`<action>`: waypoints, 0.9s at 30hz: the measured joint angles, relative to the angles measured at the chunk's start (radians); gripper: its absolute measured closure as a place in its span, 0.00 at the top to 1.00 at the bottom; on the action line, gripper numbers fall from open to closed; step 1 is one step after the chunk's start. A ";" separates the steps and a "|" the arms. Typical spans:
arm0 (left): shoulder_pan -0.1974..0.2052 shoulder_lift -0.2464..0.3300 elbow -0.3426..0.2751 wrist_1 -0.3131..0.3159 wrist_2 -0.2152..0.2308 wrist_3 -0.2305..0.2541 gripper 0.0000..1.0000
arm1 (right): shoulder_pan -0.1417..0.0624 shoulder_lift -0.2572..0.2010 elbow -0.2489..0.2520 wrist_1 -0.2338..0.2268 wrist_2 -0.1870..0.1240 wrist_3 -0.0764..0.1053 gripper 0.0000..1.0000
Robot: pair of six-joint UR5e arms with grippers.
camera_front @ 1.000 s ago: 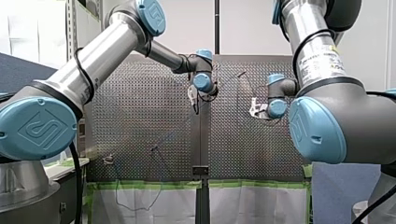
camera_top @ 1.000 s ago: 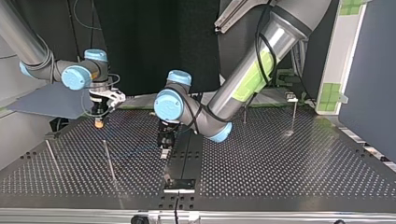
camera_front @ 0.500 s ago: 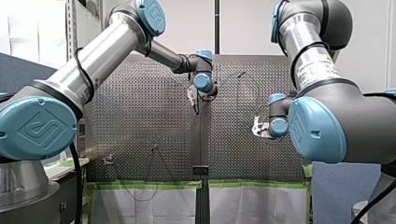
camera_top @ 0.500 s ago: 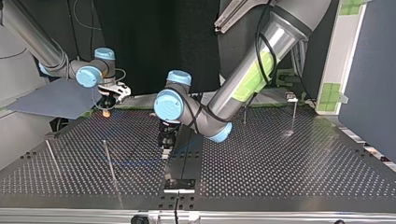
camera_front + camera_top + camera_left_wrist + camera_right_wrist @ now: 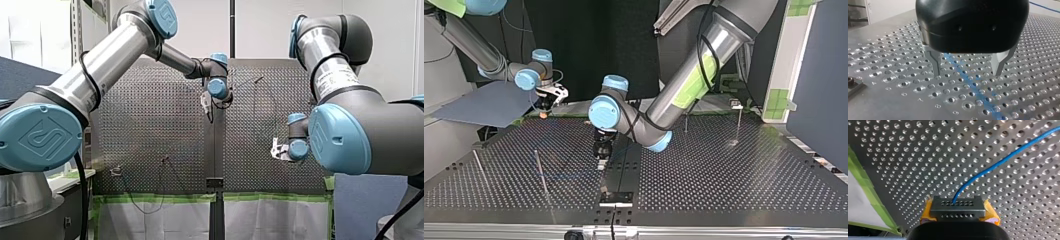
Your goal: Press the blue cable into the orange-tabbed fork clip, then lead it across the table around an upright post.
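Blue cable (image 5: 998, 163) pinched in my right gripper (image 5: 957, 203), trailing over perforated table (image 5: 724, 170) near green tape (image 5: 863, 177) edge. My left gripper (image 5: 968, 68) spread, straddling it.

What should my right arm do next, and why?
Probably keep drawing my right gripper, shut on the blue cable, away from the upright post at the top view's left, toward the green-taped edge: the cable leads from its pads across the table, and my left gripper stands open.
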 joint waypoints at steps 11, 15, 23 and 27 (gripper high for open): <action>0.002 0.000 0.001 -0.015 -0.007 -0.004 1.00 | -0.004 0.054 0.000 -0.032 0.000 0.001 0.00; 0.003 0.000 0.000 -0.021 -0.010 -0.008 1.00 | -0.014 0.062 0.000 -0.041 0.000 0.003 0.00; 0.002 0.000 0.000 -0.029 -0.011 -0.009 1.00 | -0.039 0.094 0.000 -0.070 0.001 0.004 0.00; 0.003 0.000 0.000 -0.031 -0.011 -0.009 1.00 | -0.055 0.127 -0.001 -0.088 0.000 0.006 0.00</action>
